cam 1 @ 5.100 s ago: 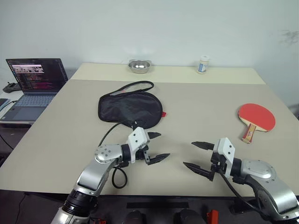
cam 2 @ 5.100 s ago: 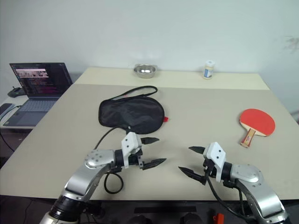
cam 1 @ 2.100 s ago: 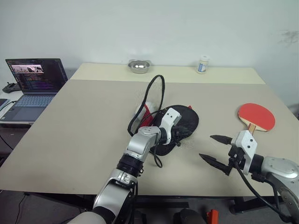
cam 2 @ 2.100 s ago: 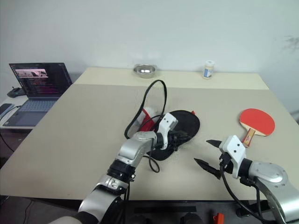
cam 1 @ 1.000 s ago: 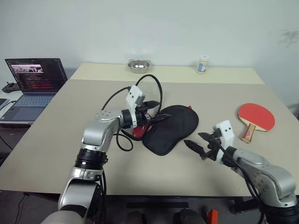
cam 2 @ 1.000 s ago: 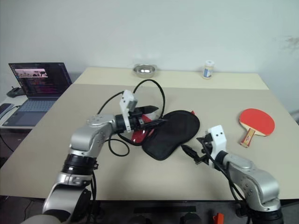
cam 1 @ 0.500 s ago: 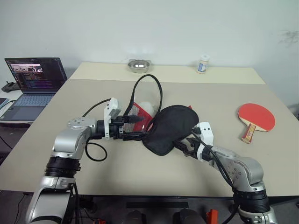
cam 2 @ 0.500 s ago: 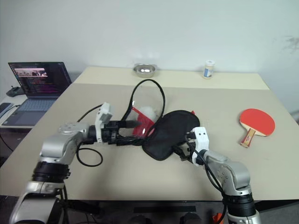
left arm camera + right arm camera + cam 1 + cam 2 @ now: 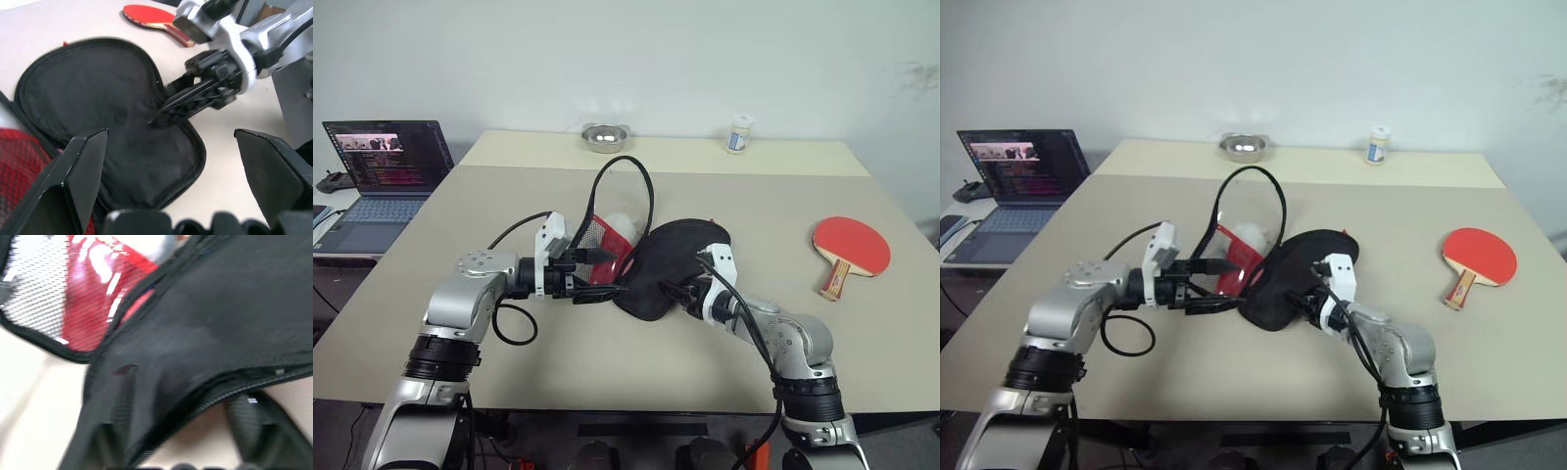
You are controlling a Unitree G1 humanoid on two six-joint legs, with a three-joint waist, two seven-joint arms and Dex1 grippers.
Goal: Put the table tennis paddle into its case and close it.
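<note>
The case [image 9: 671,274] lies open at the worktop's [image 9: 489,215] centre. The right gripper [image 9: 168,105] straddles the edge of its black flap, open, from 4 o'clock; the left gripper [image 9: 607,272], spread, sits at its 9 o'clock by the red lining. The paddle [image 9: 850,247] lies well apart at the case's 3 o'clock.

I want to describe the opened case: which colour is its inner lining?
Red, behind black mesh; the case lining shows best in the right wrist view.

The case [image 9: 671,269] is matt black cloth with red mesh lining, the paddle [image 9: 851,245] smooth red rubber on wood.
</note>
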